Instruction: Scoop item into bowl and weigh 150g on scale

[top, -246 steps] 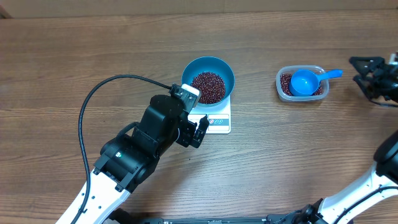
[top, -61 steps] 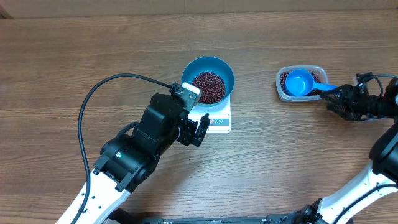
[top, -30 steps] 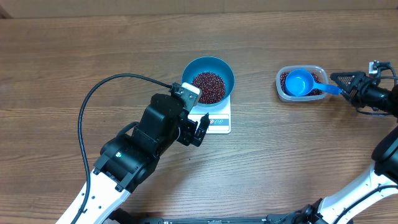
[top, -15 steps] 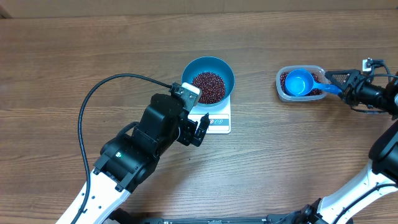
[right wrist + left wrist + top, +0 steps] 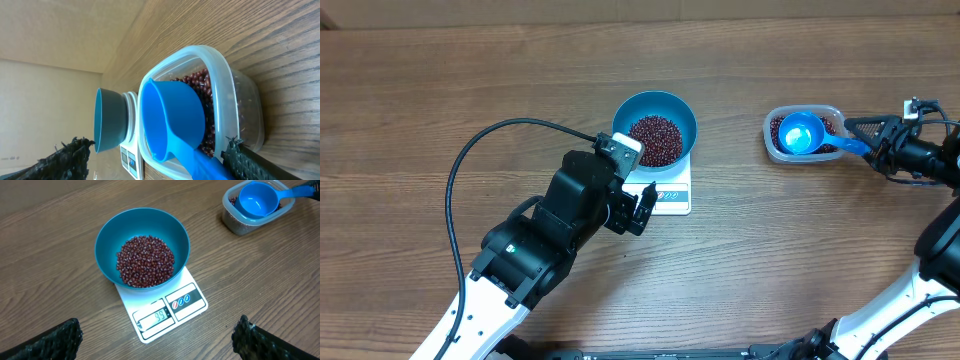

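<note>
The blue bowl [image 5: 655,128] [image 5: 142,247] stands on the white scale [image 5: 665,195] [image 5: 165,307] and holds a heap of red-brown beans [image 5: 146,261]. The scale's display reads 99. More beans [image 5: 202,85] lie in a clear container [image 5: 805,135] [image 5: 240,105], and a blue scoop [image 5: 801,132] [image 5: 172,120] rests on top of them. My right gripper [image 5: 857,137] [image 5: 155,152] is open, its fingers straddling the scoop's handle [image 5: 845,147]. My left gripper [image 5: 638,212] [image 5: 157,330] hangs open just in front of the scale, holding nothing.
The wooden table [image 5: 820,250] carries nothing else. A black cable [image 5: 470,160] arcs from the left arm over the table's left side. The right arm's white base [image 5: 920,300] stands at the lower right.
My right gripper has moved left along the scoop's handle, which now lies between its fingers, and its jaws have narrowed slightly. The left arm, bowl and scale have not moved.
</note>
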